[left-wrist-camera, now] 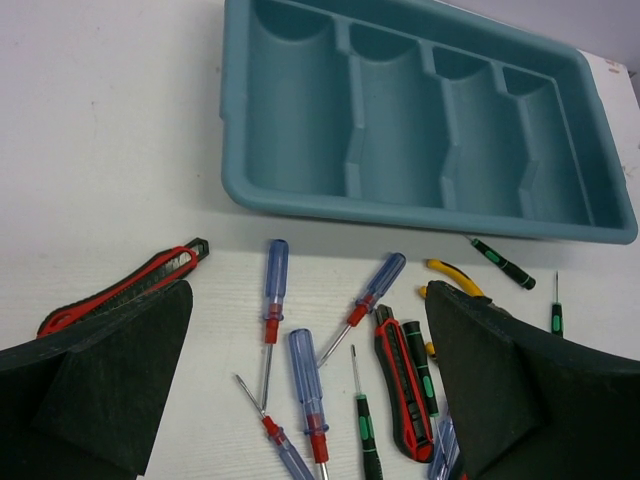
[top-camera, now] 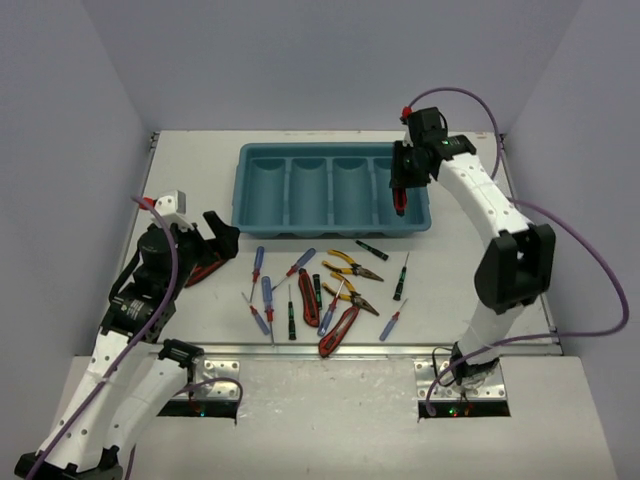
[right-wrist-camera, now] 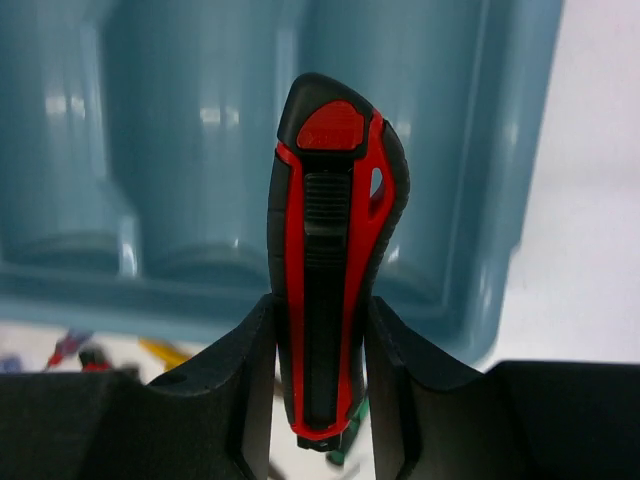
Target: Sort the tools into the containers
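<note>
- Right tool (right-wrist-camera: 320, 330): clamped on a utility knife (right-wrist-camera: 335, 200), held over the rightmost compartment of the tray (top-camera: 262, 222).
- Left tool (left-wrist-camera: 308, 300): jaws spread above the worktop (left-wrist-camera: 100, 150); second utility knife (left-wrist-camera: 120, 290) just beside one finger.

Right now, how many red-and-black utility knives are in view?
4. One knife is gripped in the right hand over the tray's right end; one lies by the left hand; two lie among the screwdrivers. Others may be hidden beneath the left hand.
</note>
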`<state>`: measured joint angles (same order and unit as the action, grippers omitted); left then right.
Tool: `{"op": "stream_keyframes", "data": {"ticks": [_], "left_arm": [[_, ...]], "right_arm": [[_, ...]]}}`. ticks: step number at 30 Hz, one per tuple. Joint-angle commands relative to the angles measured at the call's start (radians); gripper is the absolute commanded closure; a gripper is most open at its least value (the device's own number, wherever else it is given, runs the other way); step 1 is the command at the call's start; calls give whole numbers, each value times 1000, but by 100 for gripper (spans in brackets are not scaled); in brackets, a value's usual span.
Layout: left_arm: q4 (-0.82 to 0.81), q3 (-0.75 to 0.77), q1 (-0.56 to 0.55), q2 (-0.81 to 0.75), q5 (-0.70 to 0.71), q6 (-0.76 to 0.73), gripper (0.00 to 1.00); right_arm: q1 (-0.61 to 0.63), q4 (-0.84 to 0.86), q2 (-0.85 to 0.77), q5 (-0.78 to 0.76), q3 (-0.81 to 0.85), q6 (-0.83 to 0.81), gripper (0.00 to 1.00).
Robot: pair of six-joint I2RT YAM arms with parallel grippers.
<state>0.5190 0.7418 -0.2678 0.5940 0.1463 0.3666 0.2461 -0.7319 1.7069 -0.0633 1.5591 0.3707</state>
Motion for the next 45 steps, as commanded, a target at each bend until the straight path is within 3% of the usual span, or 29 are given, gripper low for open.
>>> {"op": "stream_keyframes", "data": {"ticks": [1, 5, 7, 9, 12, 17, 21, 24, 27, 31, 34, 38, 40, 45], "left_arm": [[-44, -1, -11, -2, 8, -12, 0], [-48, -4, -14, -3, 8, -12, 0], [-48, -2, -14, 11, 2, -14, 0], [-47, -1, -14, 31, 1, -14, 0], [-40, 4, -16, 59, 6, -13, 0], [-29, 9, -14, 80, 41, -4, 0], [5, 29, -14, 139, 108, 22, 0], [67, 63, -14, 180, 233, 91, 0], [128, 95, -13, 216, 301, 204, 0], [247, 129, -13, 279, 470, 418, 0], [368, 132, 2, 312, 573, 720, 0], [322, 82, 95, 366, 468, 804, 0], [291, 74, 208, 429, 385, 834, 0], [293, 116, 291, 634, 318, 1015, 0]], "right_arm": [[1, -62, 228, -29, 244, -64, 83], [2, -101, 350, -65, 372, -81, 80], [1, -107, 397, -81, 430, -96, 68], [1, -115, 424, -78, 480, -107, 65], [1, -154, 439, -74, 533, -107, 42], [1, -139, 360, -62, 482, -93, 2], [2, -124, 254, -50, 418, -82, 1], [4, -155, 193, -23, 375, -70, 1], [9, -90, 55, -23, 195, -30, 1], [9, 60, -141, 1, -53, 9, 1], [7, 109, -300, 49, -236, 33, 1], [8, 177, -407, 169, -358, 42, 1], [7, 195, -438, 186, -403, 44, 1], [7, 214, -451, 208, -444, 35, 1]]}}
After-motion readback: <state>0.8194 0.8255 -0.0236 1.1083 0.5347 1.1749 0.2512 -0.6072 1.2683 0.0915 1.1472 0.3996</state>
